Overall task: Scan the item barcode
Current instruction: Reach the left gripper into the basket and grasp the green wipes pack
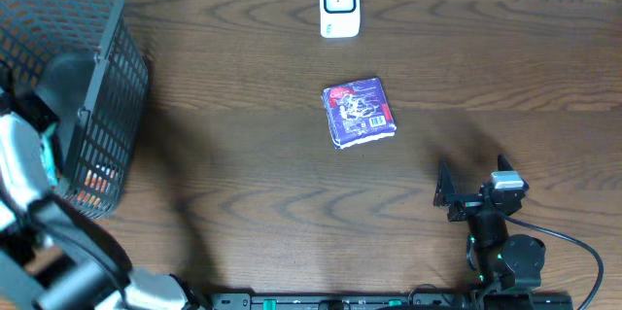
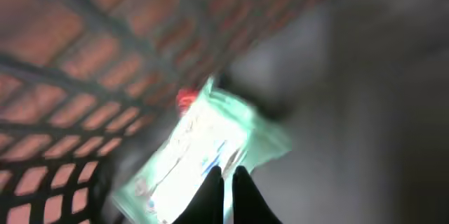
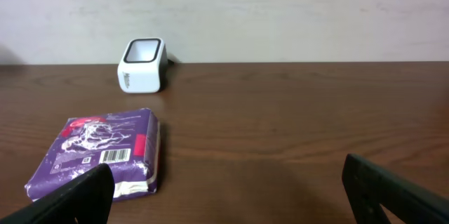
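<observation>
Black mesh basket [image 1: 115, 86] surrounds the left jaws, pinched shut on a blurred green packet [image 2: 203, 143]. Ahead-left of the right jaws, spread wide and empty, a purple packet [image 3: 105, 150] lies on the worktop [image 1: 243, 203], with the scanner [image 3: 142, 65] beyond.

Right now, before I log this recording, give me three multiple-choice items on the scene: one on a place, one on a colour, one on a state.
1. Where is the purple pack?
A. on the table, between scanner and robot
B. on top of the scanner
C. held in the air

2. What colour is the scanner?
A. red
B. white
C. yellow

3. How is the right gripper?
A. shut on the pack
B. shut, empty
C. open, empty

Key: 1 A, the pack lies flat on the wood below the scanner. 2 B, its casing is white. 3 C, its fingers stand wide apart with nothing between them.
</observation>
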`<state>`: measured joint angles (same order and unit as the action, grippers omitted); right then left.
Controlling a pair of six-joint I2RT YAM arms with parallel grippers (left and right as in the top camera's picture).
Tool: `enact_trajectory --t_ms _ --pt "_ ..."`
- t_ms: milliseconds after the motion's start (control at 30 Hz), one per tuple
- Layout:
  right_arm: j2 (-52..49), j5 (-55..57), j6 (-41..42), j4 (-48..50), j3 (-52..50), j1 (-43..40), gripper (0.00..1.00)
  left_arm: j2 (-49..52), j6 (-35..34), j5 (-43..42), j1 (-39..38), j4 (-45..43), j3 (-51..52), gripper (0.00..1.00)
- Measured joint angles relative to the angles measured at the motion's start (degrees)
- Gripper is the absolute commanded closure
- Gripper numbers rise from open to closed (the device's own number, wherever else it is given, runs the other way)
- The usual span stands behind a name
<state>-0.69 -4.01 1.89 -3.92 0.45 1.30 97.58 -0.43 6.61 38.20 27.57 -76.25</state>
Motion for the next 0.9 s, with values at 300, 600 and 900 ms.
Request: enact_trajectory --t_ms 300,600,900 --pt "0.0 0.0 0.0 0.0 0.0 0.0 0.01 -14.1 -5.7 -15.6 -0.4 -4.1 0.0 0.38" --pt "0.0 0.0 0.0 0.0 0.0 0.0 0.01 -8.0 3.6 -7.0 -0.4 3.1 0.0 0.12" --pt "0.0 0.0 0.0 0.0 0.0 0.0 0.01 5.8 13.1 2.2 -0.4 1.3 0.2 0.06"
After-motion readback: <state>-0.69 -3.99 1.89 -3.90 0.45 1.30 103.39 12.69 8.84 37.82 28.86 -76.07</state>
